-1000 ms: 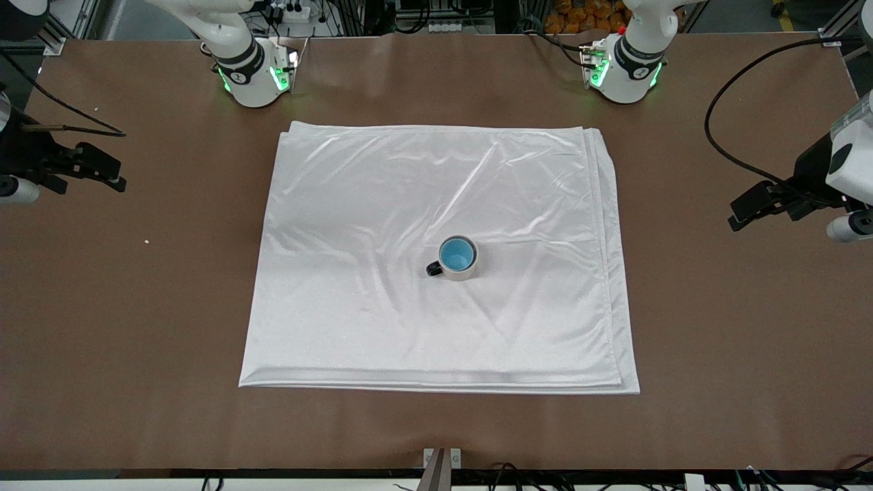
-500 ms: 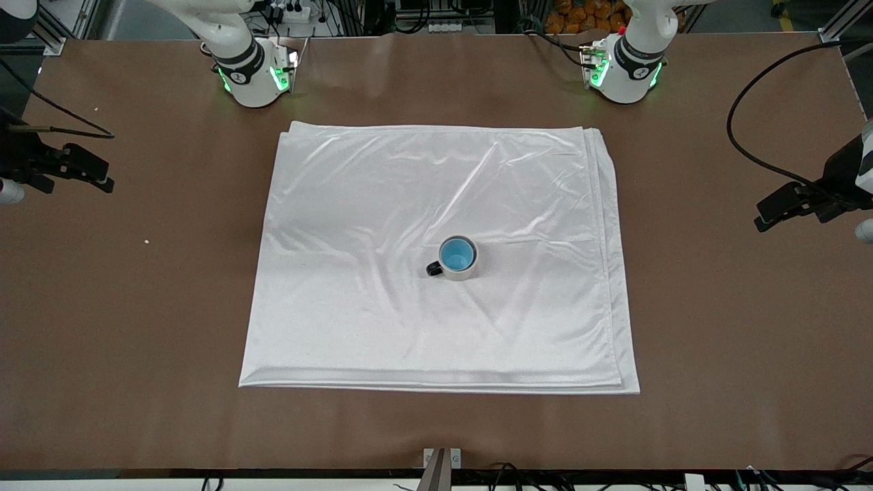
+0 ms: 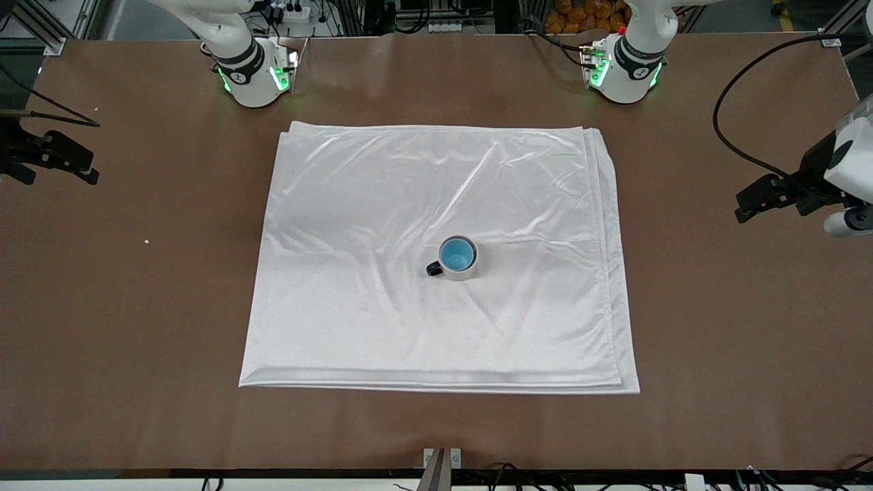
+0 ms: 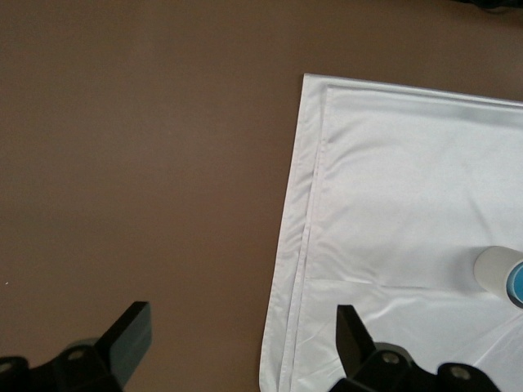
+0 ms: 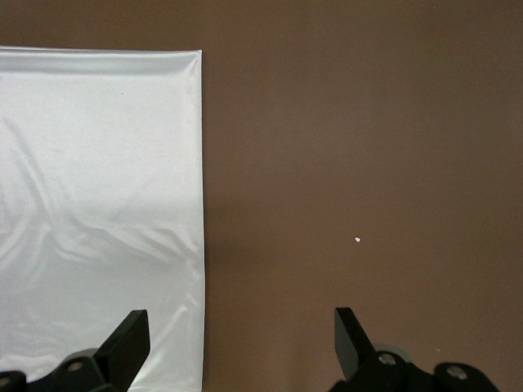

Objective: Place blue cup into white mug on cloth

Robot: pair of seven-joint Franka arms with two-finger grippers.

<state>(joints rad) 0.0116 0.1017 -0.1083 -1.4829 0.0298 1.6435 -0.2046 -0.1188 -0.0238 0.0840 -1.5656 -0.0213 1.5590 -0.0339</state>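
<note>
The white mug [image 3: 466,273] with a black handle stands upright on the cloth [image 3: 382,204], a little toward the left arm's end. The blue cup [image 3: 456,256] sits inside the mug; only its bright blue inside shows. My left gripper [image 3: 748,203] is open and empty over the bare table off the cloth's edge at the left arm's end. In the left wrist view my left gripper [image 4: 241,339] straddles the cloth's edge [image 4: 384,204], with the mug [image 4: 495,271] and a sliver of the blue cup [image 4: 517,286] farther off. My right gripper [image 3: 83,169] is open and empty over the bare table at the right arm's end, and it shows open in the right wrist view [image 5: 241,339] beside the cloth [image 5: 98,188].
The brown table [image 3: 716,327] surrounds the cloth on all sides. A small white speck [image 3: 146,241] lies on the table toward the right arm's end, also in the right wrist view [image 5: 357,239]. Both arm bases stand along the table's edge farthest from the front camera.
My right gripper has drawn away from the cloth toward its end of the table. My left gripper moved outward, then back a little toward the cloth. Mug and cup have not moved.
</note>
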